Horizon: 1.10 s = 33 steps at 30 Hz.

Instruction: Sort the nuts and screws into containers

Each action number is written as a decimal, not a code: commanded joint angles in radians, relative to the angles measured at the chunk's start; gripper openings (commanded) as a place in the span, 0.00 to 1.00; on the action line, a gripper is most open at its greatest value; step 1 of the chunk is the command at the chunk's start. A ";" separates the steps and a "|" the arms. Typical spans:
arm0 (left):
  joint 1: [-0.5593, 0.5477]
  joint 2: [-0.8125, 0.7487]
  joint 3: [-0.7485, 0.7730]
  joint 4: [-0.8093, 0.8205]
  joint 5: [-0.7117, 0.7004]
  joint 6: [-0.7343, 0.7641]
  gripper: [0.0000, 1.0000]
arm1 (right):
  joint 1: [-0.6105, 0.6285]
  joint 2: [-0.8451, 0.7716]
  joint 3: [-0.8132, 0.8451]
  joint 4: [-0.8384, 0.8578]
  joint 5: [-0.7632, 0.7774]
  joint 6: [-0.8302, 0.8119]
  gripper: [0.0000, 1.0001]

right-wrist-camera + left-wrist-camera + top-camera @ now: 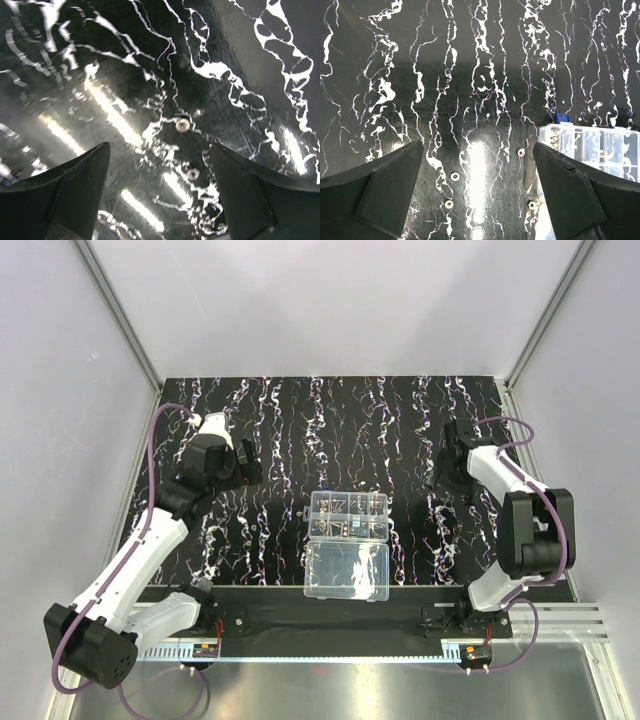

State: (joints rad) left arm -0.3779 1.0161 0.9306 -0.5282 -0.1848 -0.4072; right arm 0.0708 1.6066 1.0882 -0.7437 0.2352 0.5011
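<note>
Several small silvery nuts lie on the black marbled mat. The left wrist view shows one nut (454, 176) and another (449, 204) left of centre, and two more (521, 152) (532, 204) beside the clear organizer box (592, 145). My left gripper (478, 150) hangs open above them and holds nothing. In the right wrist view two nuts (183, 123) (193, 174) lie under my open, empty right gripper (159, 148). From above, the divided containers (348, 515) sit mid-mat, with the left gripper (250, 468) to their left and the right gripper (442, 475) to their right.
The plain clear lid half (347, 570) lies flat in front of the divided half. A blue latch (563, 118) sticks out at the box's corner. White walls and aluminium posts (120, 325) surround the mat. The arm bases stand at the near edge.
</note>
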 commanded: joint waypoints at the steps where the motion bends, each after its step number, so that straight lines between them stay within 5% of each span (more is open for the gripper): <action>1: 0.010 0.004 0.010 0.042 -0.024 0.021 0.99 | -0.015 0.038 -0.014 0.078 0.049 -0.039 0.86; 10: 0.017 0.022 0.010 0.051 -0.010 0.016 0.99 | -0.065 0.038 -0.091 0.142 -0.049 -0.050 0.68; 33: 0.019 -0.007 -0.009 0.054 -0.010 0.007 0.99 | -0.118 0.072 -0.136 0.153 -0.123 -0.039 0.43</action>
State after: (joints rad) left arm -0.3653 1.0355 0.9272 -0.5213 -0.1875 -0.4072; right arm -0.0422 1.6630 0.9577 -0.6044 0.1364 0.4641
